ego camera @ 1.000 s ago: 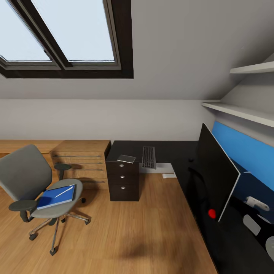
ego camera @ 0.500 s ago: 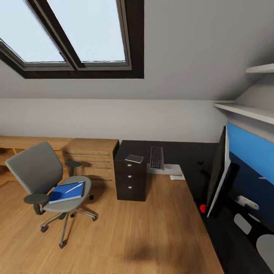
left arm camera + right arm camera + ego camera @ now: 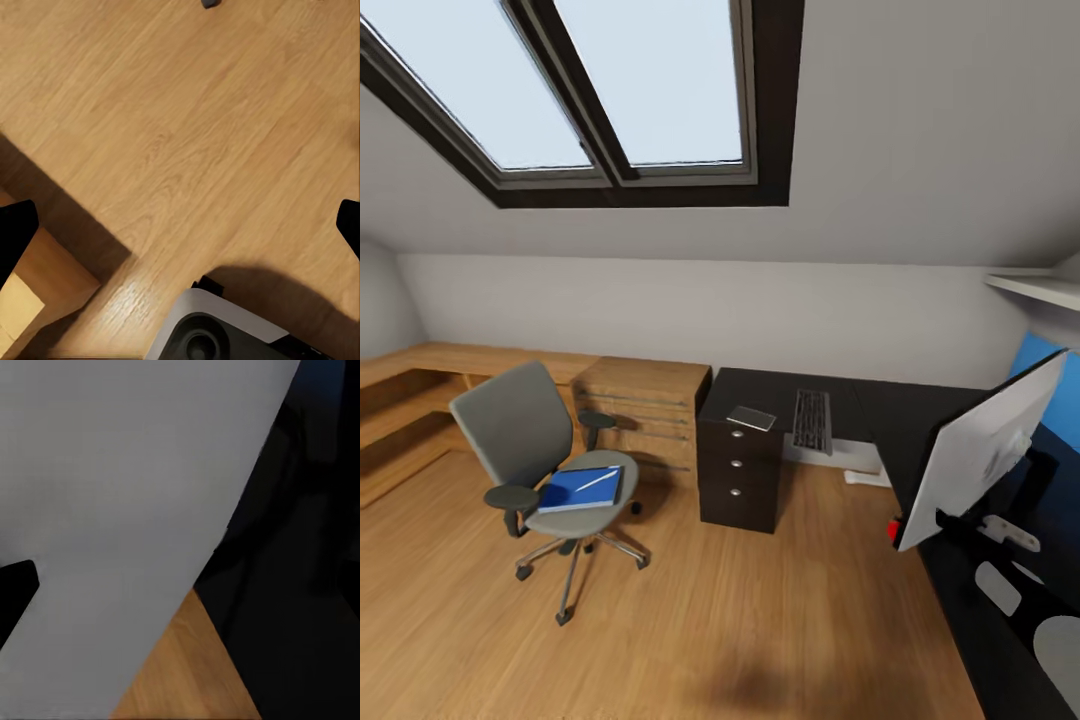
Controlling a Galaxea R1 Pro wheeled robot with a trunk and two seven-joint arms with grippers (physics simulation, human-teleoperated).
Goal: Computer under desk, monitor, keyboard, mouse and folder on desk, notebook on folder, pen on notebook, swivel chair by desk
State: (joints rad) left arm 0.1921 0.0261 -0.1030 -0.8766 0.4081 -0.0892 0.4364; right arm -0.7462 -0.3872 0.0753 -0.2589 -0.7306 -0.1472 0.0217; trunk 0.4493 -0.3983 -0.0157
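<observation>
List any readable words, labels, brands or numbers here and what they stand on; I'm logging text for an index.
None can be read.
keyboard: its keys are too small to show any letters.
monitor: the pale back facing the camera carries no legible brand.
folder: plain blue cover with no legible label.
drawer unit: only round knobs.

The floor (image 3: 710, 620) is light matt wood with visible grain, like the low cabinet (image 3: 645, 400). The desk (image 3: 880, 420) top is smooth black; the swivel chair (image 3: 550, 470) has grey cloth-like upholstery and a shiny metal base.
</observation>
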